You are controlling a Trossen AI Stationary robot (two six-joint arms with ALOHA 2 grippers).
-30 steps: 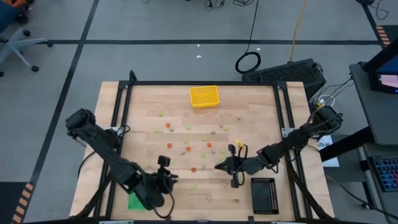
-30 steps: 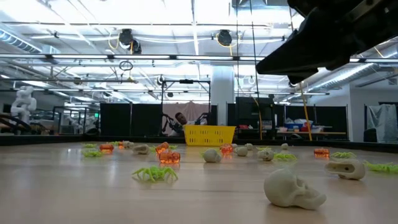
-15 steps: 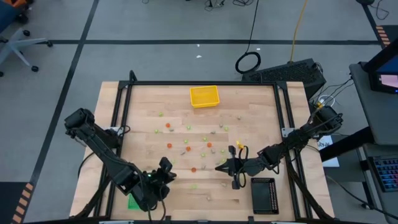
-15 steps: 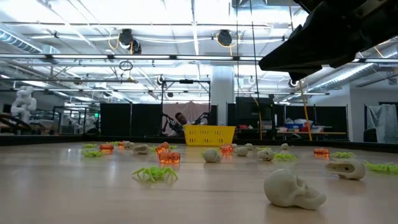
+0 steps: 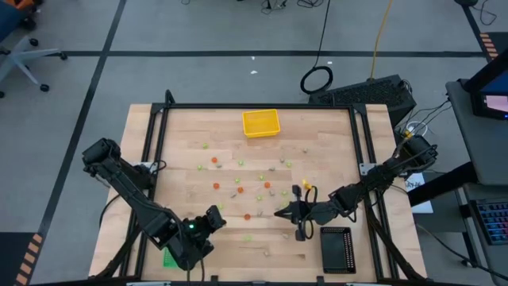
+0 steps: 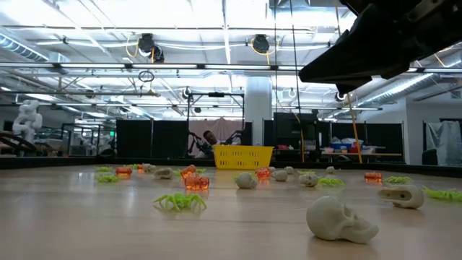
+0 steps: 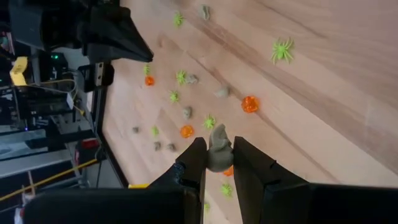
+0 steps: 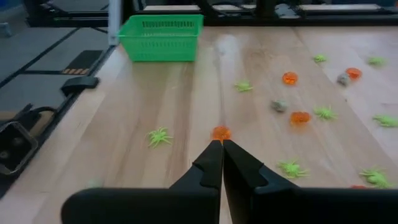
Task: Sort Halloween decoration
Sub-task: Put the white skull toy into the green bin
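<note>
Small Halloween decoration pieces, orange point(image 5: 247, 215), light green point(image 7: 282, 50) and pale beige-grey point(image 6: 339, 220), lie scattered over the middle of the wooden table. My left gripper point(image 7: 219, 152), near the front left point(image 5: 211, 218), is shut on one pale piece point(image 7: 219, 146) above the table. My right gripper point(image 8: 217, 148) hovers shut right of the middle point(image 5: 279, 213), pointing toward the table's left, with an orange piece point(image 8: 221, 132) lying just beyond its tips. In the low view only its dark underside point(image 6: 382, 43) shows. My left gripper pinches the pale beige-grey piece by its two sides point(image 7: 214, 155) between its two fingers. The fingers slant down toward the table's far right. The piece sticks out past the fingertips point(image 7: 198, 155) and is lifted clear of the table.
A yellow tray point(image 5: 260, 122) stands at the far edge. A green basket point(image 8: 163, 37) sits at the front left, partly under my left arm point(image 5: 171, 257), and a black tray point(image 5: 336, 249) at the front right. A black frame point(image 5: 254, 106) borders the table.
My left gripper has rolled about its own pointing line while staying in place, still shut on the pale piece.
</note>
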